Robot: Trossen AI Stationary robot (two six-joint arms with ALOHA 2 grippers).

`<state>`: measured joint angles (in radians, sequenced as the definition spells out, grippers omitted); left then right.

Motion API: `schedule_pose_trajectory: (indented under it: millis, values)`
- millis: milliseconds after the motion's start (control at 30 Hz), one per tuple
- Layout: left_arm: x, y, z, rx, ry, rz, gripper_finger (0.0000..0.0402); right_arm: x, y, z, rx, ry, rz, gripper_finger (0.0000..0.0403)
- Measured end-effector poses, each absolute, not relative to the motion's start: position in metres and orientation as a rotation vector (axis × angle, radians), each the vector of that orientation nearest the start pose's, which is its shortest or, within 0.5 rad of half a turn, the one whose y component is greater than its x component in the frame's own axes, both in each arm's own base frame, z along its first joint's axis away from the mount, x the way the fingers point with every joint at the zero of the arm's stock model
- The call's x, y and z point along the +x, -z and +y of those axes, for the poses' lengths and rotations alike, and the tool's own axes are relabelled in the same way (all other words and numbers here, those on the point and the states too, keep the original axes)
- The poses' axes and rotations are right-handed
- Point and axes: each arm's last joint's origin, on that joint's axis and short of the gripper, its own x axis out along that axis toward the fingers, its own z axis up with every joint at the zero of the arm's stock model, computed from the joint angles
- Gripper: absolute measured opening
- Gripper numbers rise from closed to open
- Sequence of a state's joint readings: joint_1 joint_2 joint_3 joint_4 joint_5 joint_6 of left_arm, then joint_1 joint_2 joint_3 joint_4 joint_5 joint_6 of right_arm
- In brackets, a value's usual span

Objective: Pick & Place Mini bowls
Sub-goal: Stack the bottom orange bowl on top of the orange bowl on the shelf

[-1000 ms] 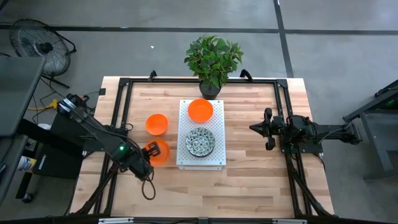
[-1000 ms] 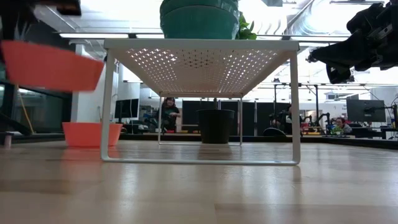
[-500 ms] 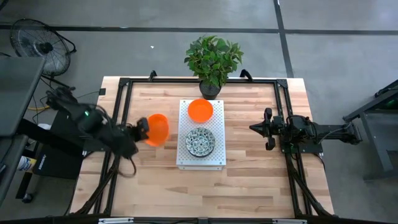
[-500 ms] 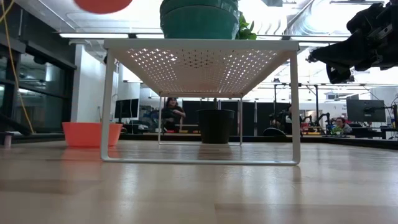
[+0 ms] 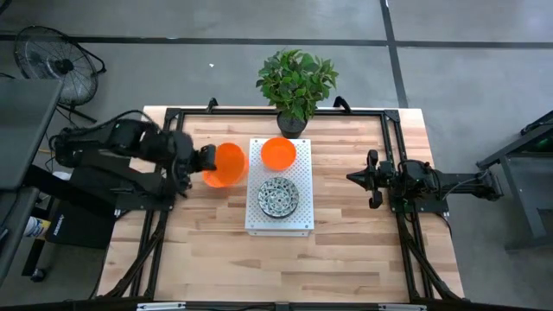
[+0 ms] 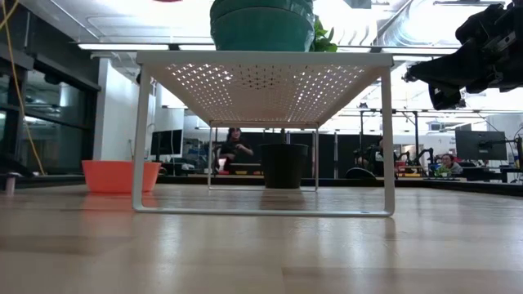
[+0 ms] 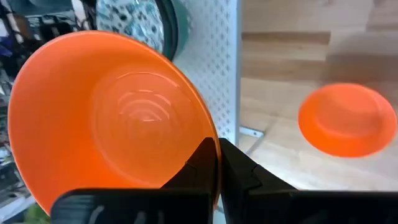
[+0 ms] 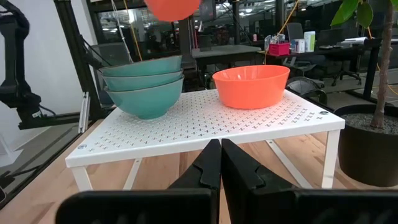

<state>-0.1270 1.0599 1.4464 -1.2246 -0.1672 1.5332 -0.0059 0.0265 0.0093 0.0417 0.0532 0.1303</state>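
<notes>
My left gripper (image 5: 205, 159) is clamped on the rim of an orange mini bowl (image 5: 226, 164), held in the air at about 9 o'clock of the white perforated rack (image 5: 278, 223), just beside its edge. In the left wrist view my fingers pinch the rim of this bowl (image 7: 106, 118). A second orange bowl (image 7: 346, 119) sits on the table (image 5: 346, 259) below it. On the rack, a third orange bowl (image 5: 278, 153) stands at 12 o'clock and the stacked patterned bowls (image 5: 277, 196) at the centre. My right gripper (image 5: 360, 179) waits at 3 o'clock of the rack, fingers fully closed, holding nothing. The potted plant (image 5: 296, 82) stands at the table's 12 o'clock edge.
</notes>
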Motion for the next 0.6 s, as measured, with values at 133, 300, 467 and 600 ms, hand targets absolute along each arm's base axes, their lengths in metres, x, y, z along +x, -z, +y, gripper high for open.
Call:
schedule_pose_trajectory:
  millis: [133,300,467,600]
  values:
    - [0.170,-0.405,0.006,1.606,0.658,0.743,0.0000,0.099,-0.169,-0.002,0.131,0.058,-0.028,0.0000]
    - [0.185,-0.397,0.032,1.605,0.686,0.775,0.0000,0.099,-0.169,-0.002,0.131,0.058,-0.028,0.0000]
    - [0.201,-0.388,0.064,1.597,0.706,0.785,0.0000,0.099,-0.169,-0.002,0.131,0.058,-0.028,0.0000]
    - [0.208,-0.382,0.088,1.578,0.723,0.780,0.0000,0.099,-0.168,-0.002,0.131,0.058,-0.027,0.0000]
